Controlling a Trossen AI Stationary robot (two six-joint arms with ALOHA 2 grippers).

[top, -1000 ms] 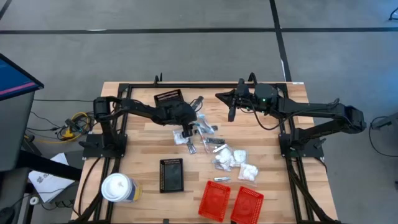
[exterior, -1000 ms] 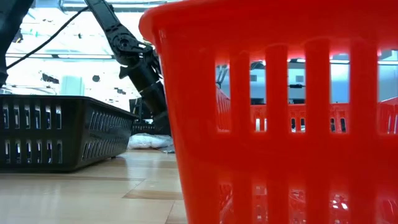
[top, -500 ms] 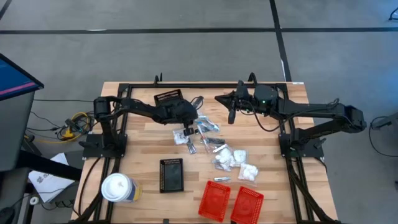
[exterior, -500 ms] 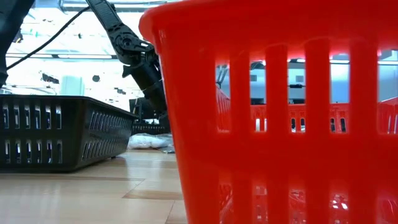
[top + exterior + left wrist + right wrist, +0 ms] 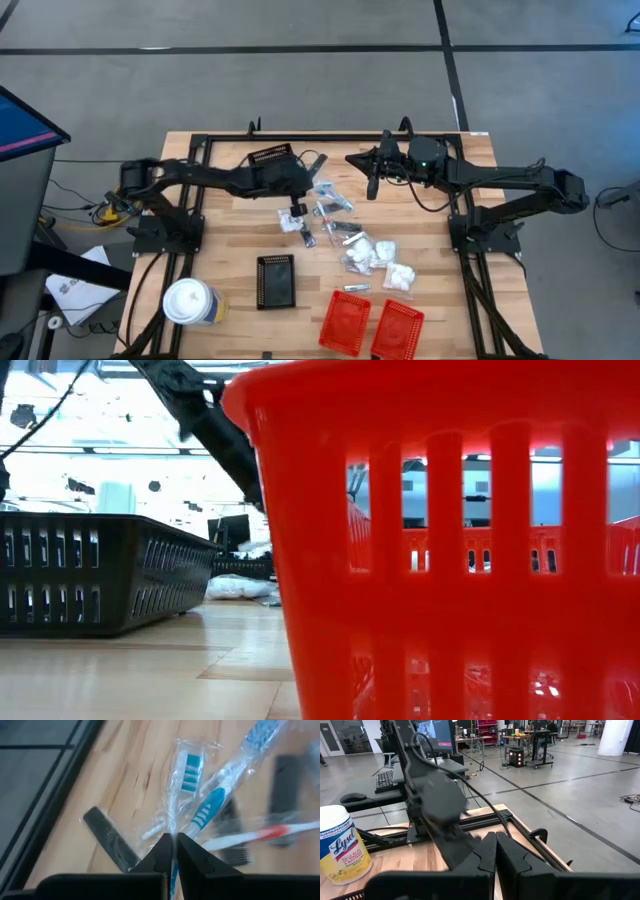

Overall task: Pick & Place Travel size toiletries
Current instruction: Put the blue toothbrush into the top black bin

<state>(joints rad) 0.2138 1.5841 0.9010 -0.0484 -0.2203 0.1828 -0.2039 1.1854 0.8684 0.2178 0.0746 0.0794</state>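
Left gripper (image 5: 174, 851) clamped on wrapped toothbrush (image 5: 186, 775), lifted above toiletries pile (image 5: 365, 252) at table centre. Right gripper (image 5: 494, 851) closed, empty, raised at 1 o'clock. Canister (image 5: 340, 845) reads "Lysol".

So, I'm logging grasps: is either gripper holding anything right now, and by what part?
The left gripper is shut on the clear wrapper of a wrapped toothbrush, pinching it at the handle end. The right gripper is shut and holds nothing.
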